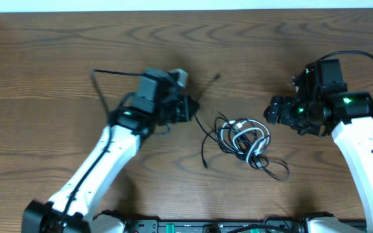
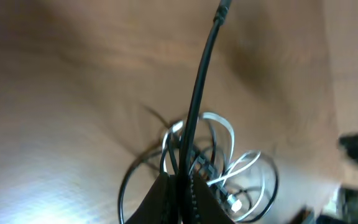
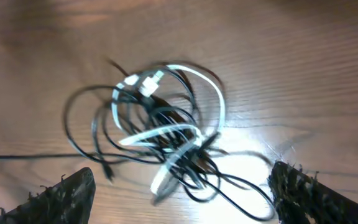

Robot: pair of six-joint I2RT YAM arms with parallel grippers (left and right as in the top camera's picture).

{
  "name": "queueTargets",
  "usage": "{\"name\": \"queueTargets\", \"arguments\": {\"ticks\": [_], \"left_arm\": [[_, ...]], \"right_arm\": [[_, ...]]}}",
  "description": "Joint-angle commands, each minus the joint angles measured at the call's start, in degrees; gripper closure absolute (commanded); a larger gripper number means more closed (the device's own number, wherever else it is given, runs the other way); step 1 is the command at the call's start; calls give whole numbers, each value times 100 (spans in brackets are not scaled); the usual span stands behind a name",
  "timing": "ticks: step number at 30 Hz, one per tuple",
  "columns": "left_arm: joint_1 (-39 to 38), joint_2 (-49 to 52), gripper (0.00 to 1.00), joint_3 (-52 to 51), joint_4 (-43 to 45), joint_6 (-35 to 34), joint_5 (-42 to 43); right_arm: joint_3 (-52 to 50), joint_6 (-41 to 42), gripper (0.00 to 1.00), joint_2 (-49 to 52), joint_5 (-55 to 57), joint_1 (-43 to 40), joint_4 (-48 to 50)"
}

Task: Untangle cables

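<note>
My left claw [image 1: 190,109] is pressed together on one black cord [image 2: 199,87], which rises out of the pinch to a small plug [image 2: 224,6]. Behind that cord lies the heap of cables [image 1: 245,141], just to the right of this claw and between my two claws. It is made of black loops with a white cord [image 3: 166,134] wound through them, and a stray black end [image 1: 204,155] trails off to its left. My right claw [image 1: 272,111] is spread wide, just beyond the heap's right side. In its wrist view the fingers [image 3: 67,196] stand at either side of the loops. The bench [image 1: 57,65] is dark brown wood with glare spots. Its far edge meets a white strip, and bare wood surrounds the heap on every side.
</note>
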Motion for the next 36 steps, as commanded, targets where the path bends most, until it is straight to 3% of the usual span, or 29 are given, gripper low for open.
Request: {"name": "queueTargets", "arguments": {"ticks": [1, 5, 10, 13, 15, 16, 17, 18, 19, 27, 36], "left_arm": [[509, -319, 93, 435, 31, -13, -37], [745, -555, 92, 667, 35, -17, -118], [798, -621, 92, 680, -37, -33, -1128], [798, -549, 90, 678, -216, -26, -1248], [796, -481, 64, 678, -533, 37, -1250], [796, -437, 42, 675, -743, 37, -1250], [796, -393, 28, 675, -925, 55, -1250], [796, -350, 19, 675, -1132, 81, -1248], [796, -308, 17, 675, -1320, 79, -1246], [424, -144, 18, 673, -2159, 468, -144], [-61, -118, 20, 669, -2258, 466, -680]], "right_arm": [[63, -190, 13, 236, -212, 22, 42], [61, -407, 13, 494, -468, 140, 107], [59, -509, 12, 798, -514, 286, 203], [57, -514, 11, 997, -549, 354, 247], [57, -511, 11, 1095, -560, 411, 275], [57, -511, 11, 1139, -575, 450, 295], [57, -511, 11, 1174, -595, 483, 319], [57, -511, 11, 1198, -599, 516, 339], [57, -511, 11, 1222, -599, 544, 361], [52, -614, 9, 1279, -610, 774, 828], [28, -1475, 8, 1421, -599, 1158, 1519]]}}
